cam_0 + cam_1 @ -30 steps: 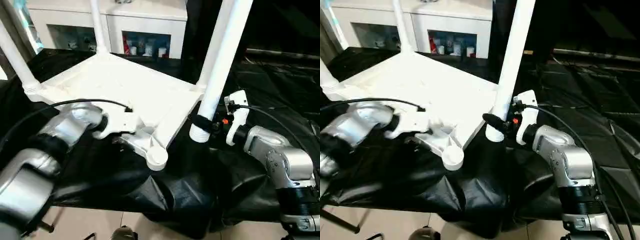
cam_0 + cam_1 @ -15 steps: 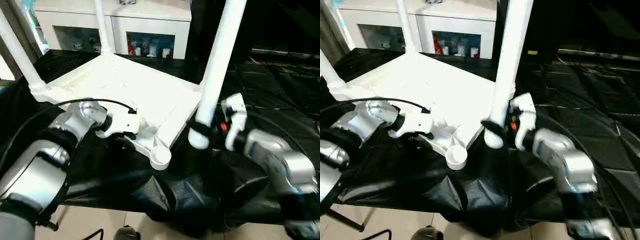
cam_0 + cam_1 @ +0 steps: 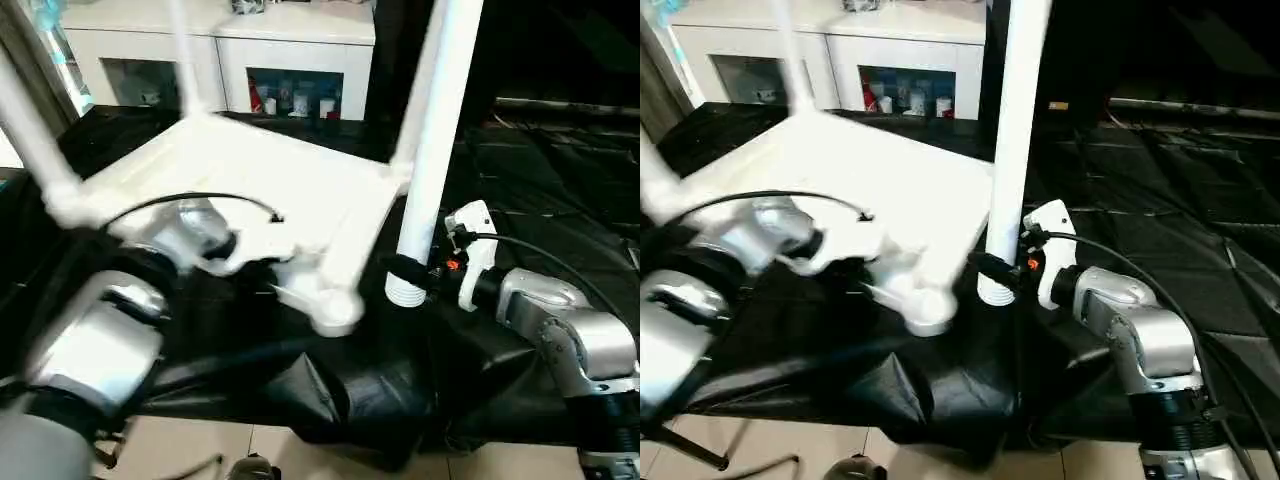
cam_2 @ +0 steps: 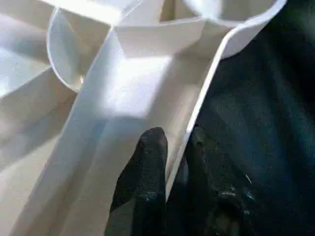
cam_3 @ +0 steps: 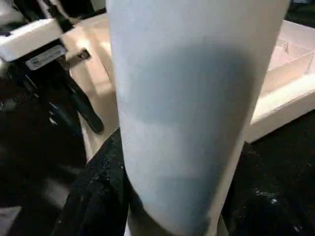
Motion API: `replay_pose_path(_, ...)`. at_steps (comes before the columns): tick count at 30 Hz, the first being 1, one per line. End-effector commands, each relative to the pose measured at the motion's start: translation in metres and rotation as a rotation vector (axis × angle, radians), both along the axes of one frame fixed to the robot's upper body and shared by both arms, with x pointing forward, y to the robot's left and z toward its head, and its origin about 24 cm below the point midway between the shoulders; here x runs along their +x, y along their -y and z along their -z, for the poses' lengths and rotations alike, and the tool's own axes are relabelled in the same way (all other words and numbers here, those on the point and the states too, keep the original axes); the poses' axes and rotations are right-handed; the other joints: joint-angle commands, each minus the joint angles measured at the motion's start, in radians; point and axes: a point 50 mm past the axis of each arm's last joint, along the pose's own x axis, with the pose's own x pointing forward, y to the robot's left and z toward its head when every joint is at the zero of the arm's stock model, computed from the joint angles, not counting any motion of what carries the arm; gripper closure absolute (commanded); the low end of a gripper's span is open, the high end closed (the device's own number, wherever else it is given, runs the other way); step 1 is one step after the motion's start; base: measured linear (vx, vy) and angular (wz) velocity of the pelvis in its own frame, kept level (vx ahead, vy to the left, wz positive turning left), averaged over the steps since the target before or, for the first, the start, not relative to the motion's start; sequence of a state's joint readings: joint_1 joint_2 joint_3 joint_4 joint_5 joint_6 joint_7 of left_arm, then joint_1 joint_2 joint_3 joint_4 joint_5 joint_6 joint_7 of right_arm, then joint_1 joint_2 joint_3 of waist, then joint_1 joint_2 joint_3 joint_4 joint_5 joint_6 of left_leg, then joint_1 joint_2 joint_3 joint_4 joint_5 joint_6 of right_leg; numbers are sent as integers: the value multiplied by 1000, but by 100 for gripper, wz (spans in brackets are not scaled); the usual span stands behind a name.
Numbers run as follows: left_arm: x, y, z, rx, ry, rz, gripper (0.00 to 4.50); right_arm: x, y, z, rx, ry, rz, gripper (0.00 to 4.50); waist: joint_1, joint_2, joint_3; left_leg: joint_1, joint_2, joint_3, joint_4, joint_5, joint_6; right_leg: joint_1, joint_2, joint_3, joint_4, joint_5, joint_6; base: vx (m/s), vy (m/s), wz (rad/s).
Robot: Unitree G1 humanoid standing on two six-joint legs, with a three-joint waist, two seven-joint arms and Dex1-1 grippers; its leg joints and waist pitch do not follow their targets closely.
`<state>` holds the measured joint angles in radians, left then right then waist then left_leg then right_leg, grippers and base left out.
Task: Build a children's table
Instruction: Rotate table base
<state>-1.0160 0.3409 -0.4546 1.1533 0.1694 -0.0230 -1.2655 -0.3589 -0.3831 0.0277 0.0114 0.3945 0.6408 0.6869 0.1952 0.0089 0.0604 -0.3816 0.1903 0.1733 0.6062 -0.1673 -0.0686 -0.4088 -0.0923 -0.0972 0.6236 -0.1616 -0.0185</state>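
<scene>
Silver jointed forearms [image 3: 560, 325]; white wrist housings; black cables; black fingers [image 4: 145, 187].

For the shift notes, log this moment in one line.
left gripper: pinching top rim | right gripper: holding leg upright | socket: empty

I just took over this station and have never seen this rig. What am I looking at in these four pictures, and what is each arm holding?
The two wide pictures come from a pair of cameras on the robot's head, looking down over its silver forearms. The two close pictures come from a camera on each wrist.

On the black-covered surface lies the white table top, underside up, with legs already standing in its far corners.

The left pincer has its two black fingers on either side of the top's thin outer rim, close to the empty round corner socket. Whether it has clamped yet is unclear.

The right pincer is closed around the lower end of a loose white leg, held upright beside that socket. In the right wrist view the leg looms large.

Behind stands a white cabinet.
</scene>
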Motion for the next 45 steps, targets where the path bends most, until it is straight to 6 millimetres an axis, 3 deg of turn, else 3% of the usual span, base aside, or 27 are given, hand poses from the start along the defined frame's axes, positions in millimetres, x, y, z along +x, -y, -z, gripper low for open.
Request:
replay_pose_path(1,4,-5,8,-85,25,-215,399,7,2,-9,3,49,30,257,1,-4,-85,14,39,-18,-67,-225,-4,59,-79,51,-73,-225,-209,0,0,0)
replay_pose_path(7,-17,4,33,-86,36,-197,422,10,4,-8,-5,54,59,257,-23,-6,-79,10,41,-21,-75,-238,-1,60,-80,49,-85,-318,-166,0,0,0)
replay_pose_path(10,-26,8,40,-55,67,-172,430,12,7,-8,-8,56,84,257,-30,-3,-77,18,44,-19,-78,-264,-5,53,-77,50,-90,-342,-157,0,0,0)
replay_pose_path(11,-28,9,42,-52,69,-168,434,13,8,-8,-8,57,91,257,-30,-3,-73,25,38,-17,-79,-297,-8,50,-77,49,-102,-416,-134,0,0,0)
replay_pose_path(15,-37,17,44,-68,76,-223,447,16,12,-10,-1,59,122,257,-38,-4,-69,34,37,-21,-83,-341,-14,49,-80,43,-119,-541,-87,0,0,0)
replay_pose_path(19,-37,25,39,-90,116,-283,450,20,16,-11,5,60,147,257,-42,-1,-74,28,37,-24,-85,-325,-12,54,-75,43,-112,-480,-90,0,0,0)
replay_pose_path(22,-35,30,32,-136,133,-303,450,23,17,-12,26,56,161,257,-46,-5,-75,27,35,-20,-83,-309,-5,53,-74,44,-112,-456,-101,0,0,0)
replay_pose_path(24,-34,33,28,-155,169,-277,450,24,14,-12,25,58,159,257,-45,-6,-77,21,32,-19,-82,-275,6,56,-72,45,-109,-425,-100,0,0,0)
replay_pose_path(25,-34,33,25,-166,193,-257,450,24,13,-11,22,59,154,257,-43,-2,-80,22,33,-19,-82,-267,7,54,-71,45,-107,-402,-104,0,0,0)
replay_pose_path(28,-39,41,19,-266,230,-93,450,25,13,-11,19,60,150,257,-40,-3,-88,16,34,-18,-79,-212,15,58,-69,47,-95,-297,-122,0,0,0)
replay_pose_path(29,-40,42,18,-278,232,-75,403,25,13,-11,19,60,149,257,-40,-2,-89,15,35,-18,-78,-199,16,58,-68,47,-90,-269,-130,0,0,0)
replay_pose_path(31,-40,42,16,-295,185,-75,392,25,14,-12,17,59,148,257,-39,0,-88,19,38,-13,-77,-195,18,54,-67,48,-83,-212,-163,0,0,0)
replay_pose_path(36,-32,40,15,-282,218,-119,361,24,15,-12,13,57,146,257,-32,-1,-86,19,39,-12,-77,-211,12,56,-68,50,-82,-222,-165,0,0,0)
replay_pose_path(45,-26,38,19,-292,159,-140,358,22,15,-12,3,52,129,257,-34,-5,-81,19,35,-14,-81,-247,2,57,-73,48,-99,-342,-122,0,0,0)
